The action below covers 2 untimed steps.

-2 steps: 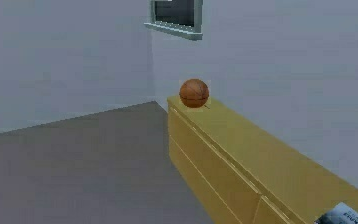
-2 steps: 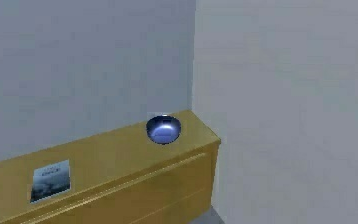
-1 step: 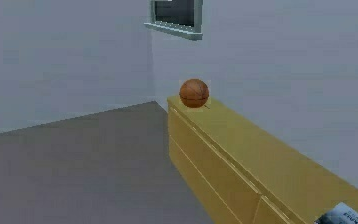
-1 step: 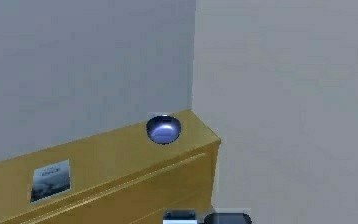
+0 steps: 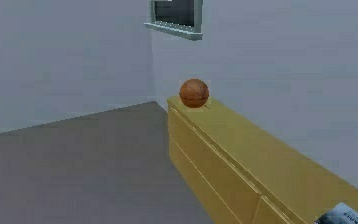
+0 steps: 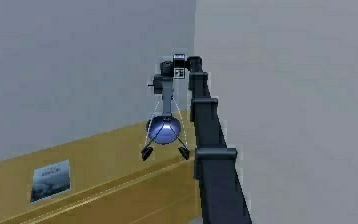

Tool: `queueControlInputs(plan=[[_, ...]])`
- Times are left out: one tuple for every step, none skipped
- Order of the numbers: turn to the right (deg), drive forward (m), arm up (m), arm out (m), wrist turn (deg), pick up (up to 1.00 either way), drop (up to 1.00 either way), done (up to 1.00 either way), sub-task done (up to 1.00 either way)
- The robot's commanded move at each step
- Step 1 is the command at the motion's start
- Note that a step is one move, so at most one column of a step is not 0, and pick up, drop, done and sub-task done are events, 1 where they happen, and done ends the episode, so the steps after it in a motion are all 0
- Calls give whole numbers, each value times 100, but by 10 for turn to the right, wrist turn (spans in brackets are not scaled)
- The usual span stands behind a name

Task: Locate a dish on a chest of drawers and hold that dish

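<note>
A long yellow chest of drawers (image 5: 247, 160) runs along the wall at the forward view's right, and its top (image 6: 97, 165) crosses the arm side view. The dark arm (image 6: 212, 140) rises over it. At its far end hangs the gripper (image 6: 165, 153), with a round bluish-grey dish (image 6: 165, 130) between its two thin fingers (image 6: 147, 152). The chest's top lies right behind the dish, so I cannot tell whether the gripper holds it or whether it rests there.
An orange ball (image 5: 194, 92) sits on the chest's far end, below a window (image 5: 177, 15). A flat printed item (image 6: 50, 180) lies on the top, also seen as (image 5: 342, 214). Bare grey floor (image 5: 77, 170) spreads across the forward view's left.
</note>
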Motion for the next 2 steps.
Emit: queueControlInputs(plan=[[0, 0, 0, 0, 450, 0, 0, 0, 0], [0, 0, 0, 0, 450, 0, 0, 0, 0]])
